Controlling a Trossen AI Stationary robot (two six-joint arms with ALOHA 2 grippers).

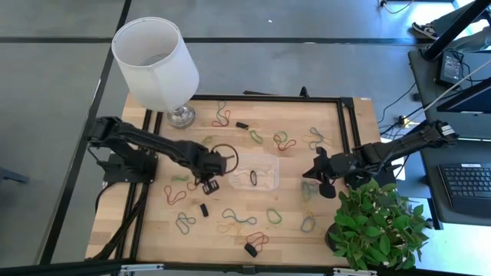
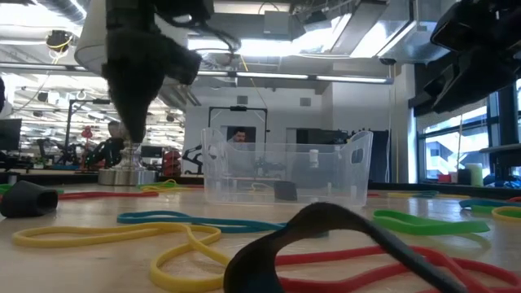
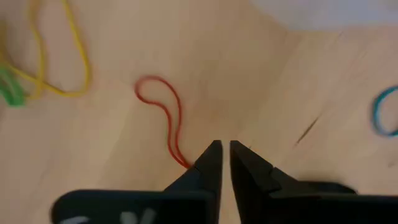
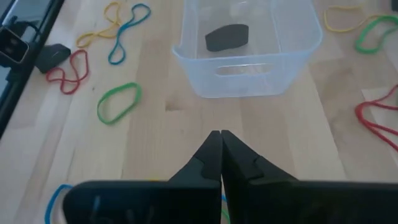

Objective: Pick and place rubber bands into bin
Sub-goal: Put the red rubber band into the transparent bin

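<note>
— What is the desk (image 1: 322, 230) looking like?

— Pale wood planks in a black frame, with rubber bands (image 1: 230, 222) lying scattered over most of it in red, green, blue, yellow and black. A white lampshade (image 1: 156, 61) on a metal foot is standing at the far left corner, and a leafy green plant (image 1: 376, 226) is sitting at the near right corner.

— And the bin (image 1: 255, 172)?

— It is sitting near the middle of the desk, clear and shallow, with a dark band (image 4: 227, 36) lying inside it.

— What are the arms doing?

— The left gripper (image 3: 223, 149) is hanging low over the wood just left of the bin, its fingers standing a narrow slit apart and gripping nothing; a red band (image 3: 165, 115) is lying at their tips. The right gripper (image 4: 219, 138) is hovering to the right of the bin, pointing at it, fingers pressed together and empty.

— And the room behind?

— Grey floor around the desk, a keyboard (image 1: 468, 184) on a side desk at right. Across the desk, ceiling strip lights are glowing over an open workspace, and a person (image 2: 238, 135) is showing behind the bin.
</note>
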